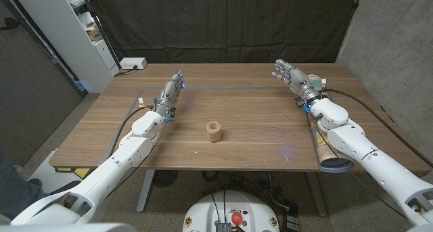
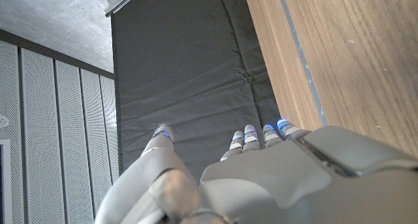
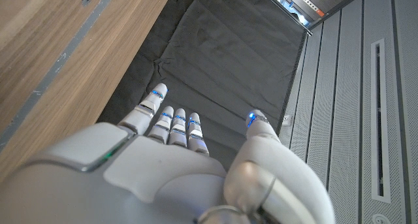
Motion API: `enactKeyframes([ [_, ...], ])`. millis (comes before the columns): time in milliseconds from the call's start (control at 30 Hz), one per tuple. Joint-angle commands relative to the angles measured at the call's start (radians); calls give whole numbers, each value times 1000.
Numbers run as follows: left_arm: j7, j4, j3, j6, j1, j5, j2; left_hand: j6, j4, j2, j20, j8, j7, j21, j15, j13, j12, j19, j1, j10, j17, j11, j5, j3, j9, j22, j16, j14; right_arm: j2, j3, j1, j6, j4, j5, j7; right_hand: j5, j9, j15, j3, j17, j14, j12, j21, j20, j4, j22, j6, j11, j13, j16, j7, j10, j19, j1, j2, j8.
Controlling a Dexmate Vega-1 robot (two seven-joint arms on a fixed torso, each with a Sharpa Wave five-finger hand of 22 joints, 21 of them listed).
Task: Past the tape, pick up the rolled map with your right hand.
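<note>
The rolled map (image 1: 330, 156), a pale paper tube, lies along the table's right edge outside the tape line (image 1: 315, 138); my right forearm crosses over its far part. My right hand (image 1: 289, 75) hovers near the far right corner, just left of the map's far end, fingers spread and holding nothing. My left hand (image 1: 172, 91) is raised over the far left of the table, fingers straight and empty. In the right wrist view my right hand (image 3: 176, 165) reaches past the table edge (image 3: 52, 48) toward the dark curtain. The left wrist view shows my left hand (image 2: 261, 178) likewise empty.
A short cork-coloured roll (image 1: 214, 131) stands upright mid-table inside the taped rectangle. A white power strip (image 1: 133, 64) sits at the far left corner, with a white shelf unit (image 1: 81, 29) behind it. A black curtain (image 1: 230, 22) hangs behind the table.
</note>
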Motion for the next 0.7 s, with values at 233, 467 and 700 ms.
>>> enactKeyframes([
  [233,25,-32,2,12,18,16,13,0,-5,12,4,6,-2,-2,-1,1,8,-9,0,-5,4,-2,-4,3,4,6,7,-6,-12,3,-4,92,26,-55,14,2,4,-16,3,1,34,11,15,-2,-14,5,27,-18,2,14,-23,38,39,12,-9,13],
  [467,31,-43,2,18,23,18,17,0,-6,12,4,6,-3,-2,-1,1,9,-9,0,-3,4,-4,-4,3,4,6,7,-6,-36,9,-14,102,2,-81,8,4,4,-19,4,0,51,13,18,-5,-17,4,34,-23,3,18,-28,50,58,14,-8,14],
  [700,34,-51,5,21,24,20,16,1,-7,13,4,6,-3,-2,-1,1,9,-10,-1,-3,4,-3,-4,3,4,6,7,-5,-70,16,-24,84,-39,-103,2,6,4,-21,5,0,56,13,18,-5,-19,4,35,-22,3,19,-29,55,64,15,-8,14],
])
